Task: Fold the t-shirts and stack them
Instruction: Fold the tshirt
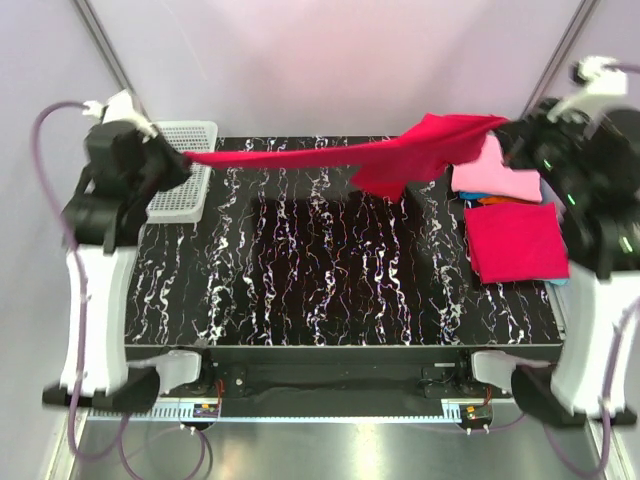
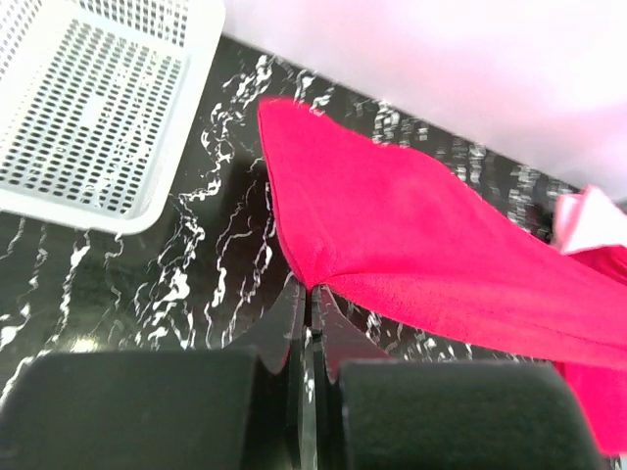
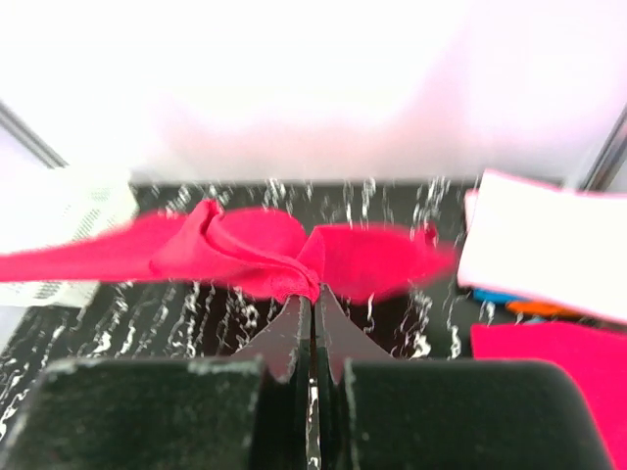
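Note:
A crimson t-shirt (image 1: 400,152) hangs stretched in the air across the back of the table between both arms. My left gripper (image 1: 185,157) is shut on its left end; the left wrist view shows the cloth (image 2: 411,255) pinched at the fingertips (image 2: 312,291). My right gripper (image 1: 508,140) is shut on the right end, with bunched cloth (image 3: 265,250) at its tips (image 3: 315,294). A folded crimson t-shirt (image 1: 515,242) lies at the right on a stack with blue and orange edges. A folded pink t-shirt (image 1: 495,175) lies behind it.
A white mesh basket (image 1: 180,170) stands at the back left, beside my left gripper, and shows in the left wrist view (image 2: 88,108). The black marbled table (image 1: 320,280) spreads below the hanging shirt. Metal frame posts stand at both back corners.

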`<state>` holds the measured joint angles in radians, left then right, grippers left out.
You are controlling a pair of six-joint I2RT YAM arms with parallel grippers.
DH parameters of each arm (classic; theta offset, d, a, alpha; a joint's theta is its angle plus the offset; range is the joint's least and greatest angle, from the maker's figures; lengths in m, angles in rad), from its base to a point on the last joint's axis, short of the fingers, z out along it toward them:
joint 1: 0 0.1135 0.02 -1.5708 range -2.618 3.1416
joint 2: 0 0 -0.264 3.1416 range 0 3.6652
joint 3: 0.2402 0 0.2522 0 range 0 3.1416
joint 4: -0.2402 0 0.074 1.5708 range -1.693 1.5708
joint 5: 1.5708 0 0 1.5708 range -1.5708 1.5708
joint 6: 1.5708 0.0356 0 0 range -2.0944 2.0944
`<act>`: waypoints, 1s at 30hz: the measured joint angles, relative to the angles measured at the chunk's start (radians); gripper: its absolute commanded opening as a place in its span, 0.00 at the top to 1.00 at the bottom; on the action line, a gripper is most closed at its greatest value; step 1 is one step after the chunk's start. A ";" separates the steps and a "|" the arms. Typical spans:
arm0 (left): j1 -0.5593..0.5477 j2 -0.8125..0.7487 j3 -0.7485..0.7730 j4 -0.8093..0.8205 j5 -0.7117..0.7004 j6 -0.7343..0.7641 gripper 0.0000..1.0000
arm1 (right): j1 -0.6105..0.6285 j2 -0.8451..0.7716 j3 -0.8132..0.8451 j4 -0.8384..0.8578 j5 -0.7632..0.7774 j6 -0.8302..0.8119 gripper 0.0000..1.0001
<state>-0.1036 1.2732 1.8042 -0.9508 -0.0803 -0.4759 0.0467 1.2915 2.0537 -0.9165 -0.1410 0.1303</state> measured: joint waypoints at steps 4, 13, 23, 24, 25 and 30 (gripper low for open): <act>0.000 -0.208 -0.047 -0.049 0.013 0.036 1.00 | 0.000 -0.196 0.011 -0.064 0.000 -0.032 1.00; 0.000 -0.393 -0.019 -0.167 -0.058 0.088 1.00 | 0.000 -0.300 0.107 -0.142 0.038 -0.071 1.00; 0.000 0.155 0.242 -0.052 -0.129 0.069 1.00 | 0.001 0.004 -0.009 0.053 0.044 -0.085 1.00; 0.000 0.236 0.250 -0.025 -0.129 0.061 1.00 | 0.001 0.051 -0.043 0.091 0.044 -0.085 1.00; 0.000 0.317 0.251 0.006 -0.129 0.055 1.00 | 0.001 0.101 -0.084 0.137 0.043 -0.085 1.00; 0.000 0.696 0.186 0.091 -0.125 0.021 1.00 | 0.000 0.394 -0.254 0.259 0.035 -0.085 1.00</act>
<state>-0.1036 1.9690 1.9900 -0.8597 -0.2050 -0.4545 0.0467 1.6852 1.8000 -0.6571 -0.1062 0.0452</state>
